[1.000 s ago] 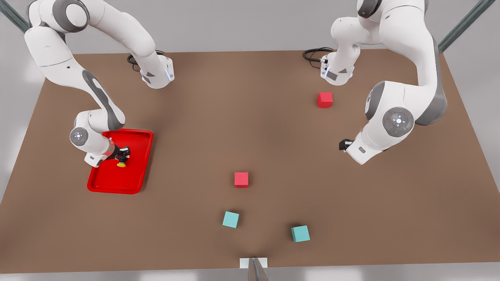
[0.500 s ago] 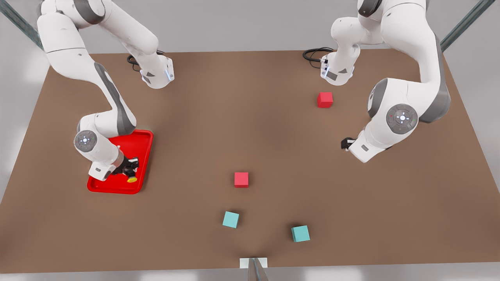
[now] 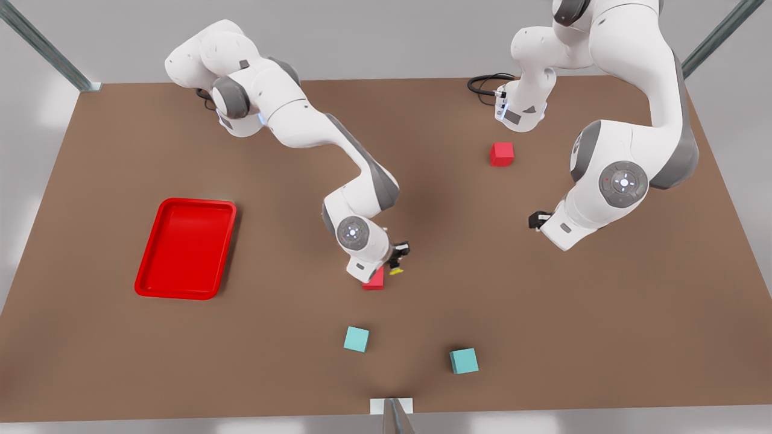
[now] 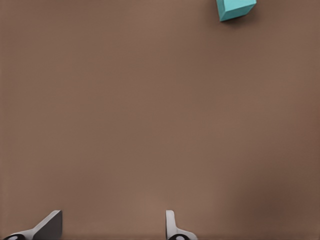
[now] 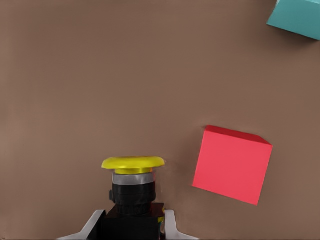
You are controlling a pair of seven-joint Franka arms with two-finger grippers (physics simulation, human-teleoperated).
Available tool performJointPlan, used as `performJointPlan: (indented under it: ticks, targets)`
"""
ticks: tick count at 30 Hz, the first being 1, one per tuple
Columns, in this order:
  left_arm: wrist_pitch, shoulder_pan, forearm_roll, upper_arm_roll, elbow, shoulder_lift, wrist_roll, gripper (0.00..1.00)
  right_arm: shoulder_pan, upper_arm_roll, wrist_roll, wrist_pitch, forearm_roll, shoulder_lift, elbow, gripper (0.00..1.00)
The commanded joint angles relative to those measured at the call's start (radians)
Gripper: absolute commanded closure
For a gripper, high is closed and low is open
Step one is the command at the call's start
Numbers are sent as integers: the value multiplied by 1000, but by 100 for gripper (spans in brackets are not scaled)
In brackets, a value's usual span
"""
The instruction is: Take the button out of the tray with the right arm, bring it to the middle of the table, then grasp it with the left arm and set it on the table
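Nearest the front camera, 2 teal cubes (image 3: 356,339) (image 3: 464,360) sit on the brown table (image 3: 253,349), well apart from everything in play. Just beyond them, the right gripper (image 3: 398,255) hangs over the middle of the table, its fingers clamped on the dark base of the button (image 3: 396,270), whose yellow cap points out past the fingertips. In the right wrist view the button (image 5: 133,190) is pinched between the 2 fingers above bare tabletop, with a red cube (image 5: 232,163) lying on the table below and to one side of it. In the front view that red cube (image 3: 375,281) is partly covered by the arm's wrist.

The change over the last second is large. 1 second ago this gripper was inside the red tray (image 3: 184,248) with the button; half a second ago it was near the tray's near edge; now the tray lies empty at the front view's left and the button has been carried well clear to the centre. So the extraction and transfer look essentially done, and the handover is the step ahead.

Farther off, at the front view's right, the left gripper (image 3: 536,219) waits high over the table. Its fingers (image 4: 172,227) stand apart and hold nothing. A second red cube (image 3: 502,154) rests beyond it.
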Motion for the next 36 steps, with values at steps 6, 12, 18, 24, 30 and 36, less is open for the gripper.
performJointPlan:
  ticks: [6, 12, 18, 24, 30, 36]
  targets:
    - [-10, 6, 2, 3, 2, -3, 1, 0, -53, 33, 504, 151, 167, 27, 62, 0]
    - [1, -170, -51, -2, 85, 47, -516, 0, -1007, 697, -95, -53, -553, -599, -678, 0]
    - [171, -321, 45, 16, 284, 325, -1255, 0, -1032, 541, -388, -255, -801, -815, -728, 0]
    - [196, -321, 36, -28, 298, 345, -1248, 0, -971, 456, -390, -398, -676, -933, -706, 0]
    - [351, -302, 13, -42, 307, 405, -1072, 0, -966, 456, -367, -386, -729, -833, -659, 0]
    - [408, -244, -4, -36, 272, 495, -561, 0, -932, 464, -323, -257, -775, -707, -537, 0]
